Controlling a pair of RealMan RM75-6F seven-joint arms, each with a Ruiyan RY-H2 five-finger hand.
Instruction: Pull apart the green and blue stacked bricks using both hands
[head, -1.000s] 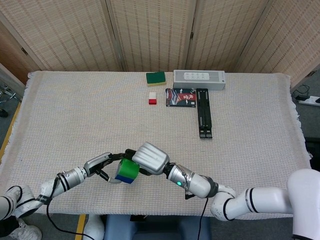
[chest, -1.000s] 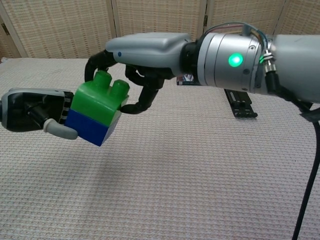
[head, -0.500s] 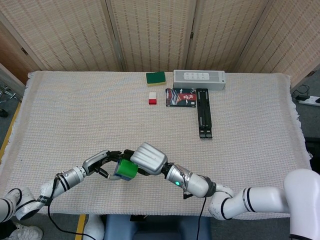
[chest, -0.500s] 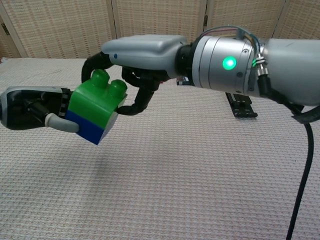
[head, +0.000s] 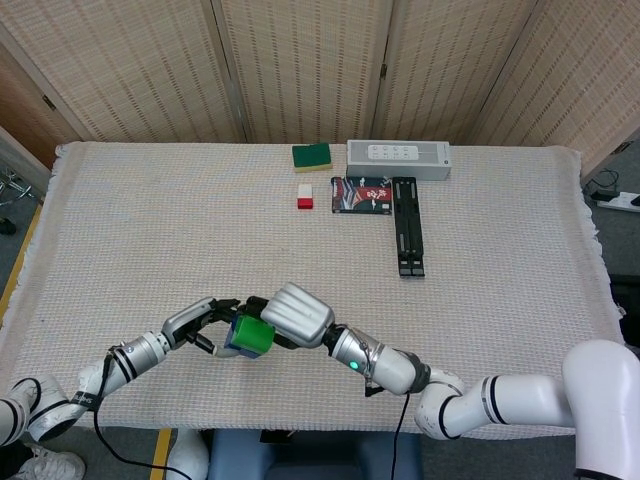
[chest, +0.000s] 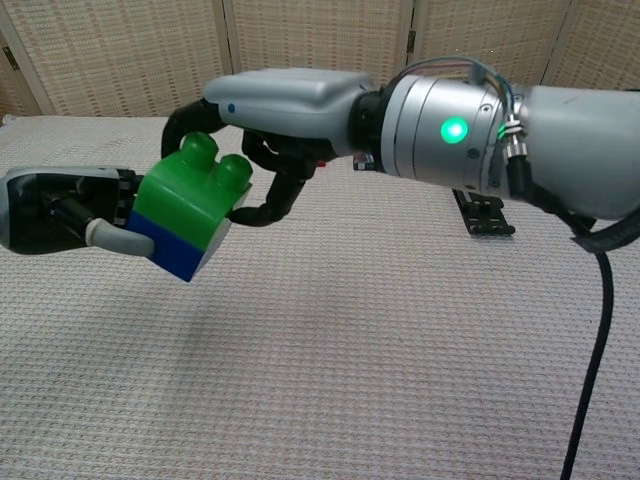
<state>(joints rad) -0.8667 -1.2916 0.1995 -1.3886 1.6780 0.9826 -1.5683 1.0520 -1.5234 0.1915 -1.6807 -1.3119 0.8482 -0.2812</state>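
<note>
A green brick (chest: 192, 198) sits stacked on a blue brick (chest: 176, 251), the pair tilted and held above the table near its front edge. My left hand (chest: 62, 208) grips the blue brick from the left, a finger wrapped across its front. My right hand (chest: 270, 110) reaches over from the right, its dark fingers (chest: 262, 195) curled against the green brick. In the head view the stacked bricks (head: 248, 336) show between the left hand (head: 197, 321) and the right hand (head: 296, 314).
At the back of the table lie a green sponge (head: 311, 156), a white remote-like box (head: 398, 159), a small red and white block (head: 305, 196), a dark card packet (head: 362, 193) and a black stand (head: 406, 239). A woven cloth (head: 150, 230) covers the table.
Both hands with the stacked bricks have drifted slightly left and upward. The bricks remain joined and my left hand has closed further, while the right grip is unchanged.
</note>
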